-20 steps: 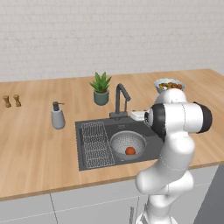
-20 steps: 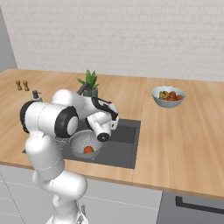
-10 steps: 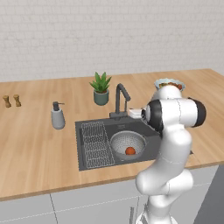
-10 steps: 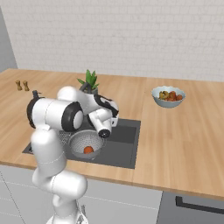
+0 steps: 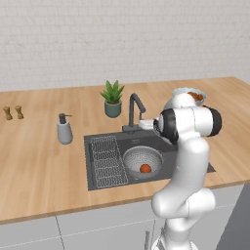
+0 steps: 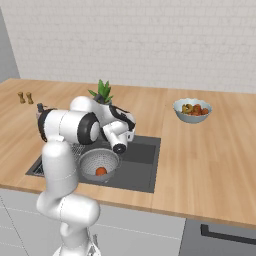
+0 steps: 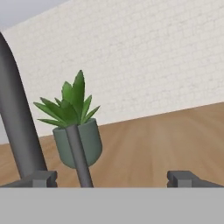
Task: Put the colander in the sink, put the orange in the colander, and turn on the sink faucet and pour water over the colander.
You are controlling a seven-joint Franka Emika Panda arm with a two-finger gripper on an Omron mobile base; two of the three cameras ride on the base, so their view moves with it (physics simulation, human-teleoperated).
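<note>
Grey perforated metal colander (image 5: 142, 161) sits in your dark rectangular sink (image 5: 97, 141), small reddish-orange ball (image 5: 145, 168) inside.
Your gripper (image 7: 111, 178) gapes wide, empty, by the tall dark faucet (image 5: 134, 111).

potted plant (image 5: 113, 99), soap pump (image 5: 64, 129), fruit bowl (image 6: 192, 110), shakers (image 5: 12, 112) on counter (image 5: 39, 168).

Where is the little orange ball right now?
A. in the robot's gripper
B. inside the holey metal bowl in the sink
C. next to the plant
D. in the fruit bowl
B: the orange lies at the bottom of the colander, which sits in the sink.
</note>
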